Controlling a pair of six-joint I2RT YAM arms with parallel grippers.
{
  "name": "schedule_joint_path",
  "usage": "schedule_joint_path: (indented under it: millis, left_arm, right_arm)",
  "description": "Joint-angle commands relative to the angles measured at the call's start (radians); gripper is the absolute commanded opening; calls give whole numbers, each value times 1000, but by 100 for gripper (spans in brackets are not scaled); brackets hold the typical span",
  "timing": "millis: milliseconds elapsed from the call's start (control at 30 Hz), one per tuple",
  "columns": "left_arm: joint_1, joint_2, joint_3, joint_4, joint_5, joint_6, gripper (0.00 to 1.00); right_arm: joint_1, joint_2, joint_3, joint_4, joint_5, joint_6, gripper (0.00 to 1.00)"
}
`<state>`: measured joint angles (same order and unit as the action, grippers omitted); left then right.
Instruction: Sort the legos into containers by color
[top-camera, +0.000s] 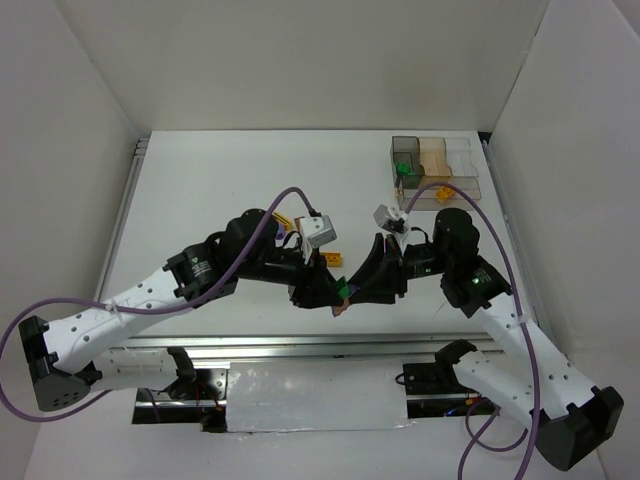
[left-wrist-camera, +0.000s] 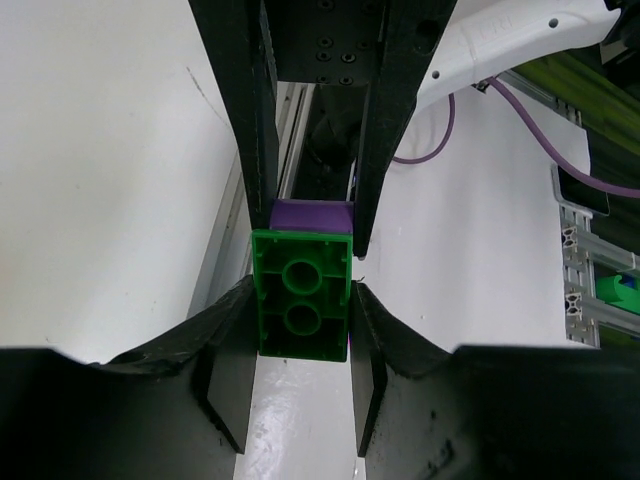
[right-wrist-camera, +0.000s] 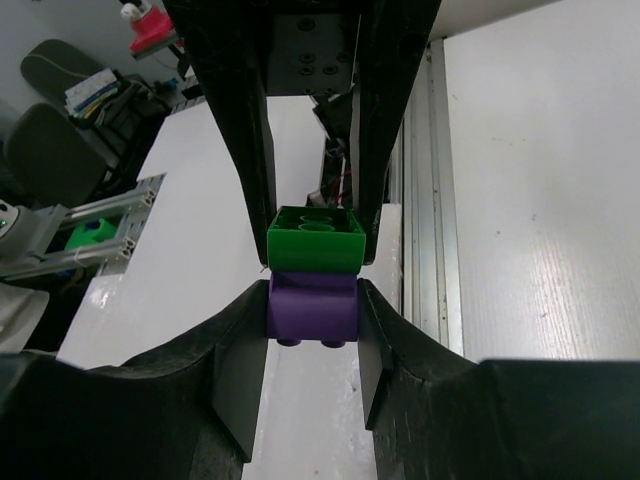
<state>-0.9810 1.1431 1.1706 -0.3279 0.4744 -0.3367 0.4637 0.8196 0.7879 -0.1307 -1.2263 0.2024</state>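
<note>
My two grippers meet at mid-table near the front edge, holding a joined pair of legos. My left gripper (left-wrist-camera: 300, 335) (top-camera: 322, 288) is shut on the green brick (left-wrist-camera: 300, 300), whose hollow underside faces its camera. My right gripper (right-wrist-camera: 312, 320) (top-camera: 368, 284) is shut on the purple brick (right-wrist-camera: 312, 303), which is stuck to the green brick (right-wrist-camera: 316, 243). The pair shows as a green speck (top-camera: 343, 289) in the top view. The container tray (top-camera: 470, 182) stands at the far right, with a green brick (top-camera: 401, 170) in its left compartment and an orange brick (top-camera: 443, 191) in a front one.
Yellow-orange bricks (top-camera: 283, 221) (top-camera: 329, 258) lie on the table beside the left arm's wrist. White walls close in the table on the left, back and right. A metal rail (top-camera: 300, 345) runs along the front edge.
</note>
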Motion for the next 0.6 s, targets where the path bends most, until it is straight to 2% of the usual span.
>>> schedule_joint_path:
  millis: [0, 33, 67, 100, 133, 167, 233, 400, 500, 533, 567]
  left_arm:
    - [-8, 7, 29, 75, 39, 4, 15]
    - [-8, 9, 29, 78, 46, 5, 10]
    - [-8, 7, 24, 87, 55, 8, 3]
    - [-8, 4, 21, 92, 59, 13, 0]
    - [-8, -11, 15, 102, 52, 8, 0]
    - [-8, -22, -3, 136, 40, -7, 0]
    - [-8, -57, -26, 165, 50, -12, 0]
    - [-8, -85, -28, 214, 82, -28, 0]
    - [-8, -71, -22, 211, 86, -25, 0]
    - [-8, -62, -22, 213, 89, -25, 0]
    - [-8, -56, -23, 214, 93, -28, 0]
  right_arm:
    - [23, 10, 50, -50, 62, -49, 0]
    - [23, 10, 50, -53, 63, -54, 0]
    - [23, 10, 45, -47, 59, -46, 8]
    - [23, 7, 39, 4, 51, -28, 33]
    - [23, -5, 4, 56, 31, 6, 66]
    - [21, -11, -19, 113, 16, 75, 73]
    - [23, -29, -71, 247, 13, 133, 98]
    - [36, -30, -98, 359, -12, 222, 95]
    - [61, -30, -79, 338, 19, 213, 88]
    - [65, -33, -81, 344, 28, 224, 80]
    - [72, -34, -81, 348, 43, 229, 79]
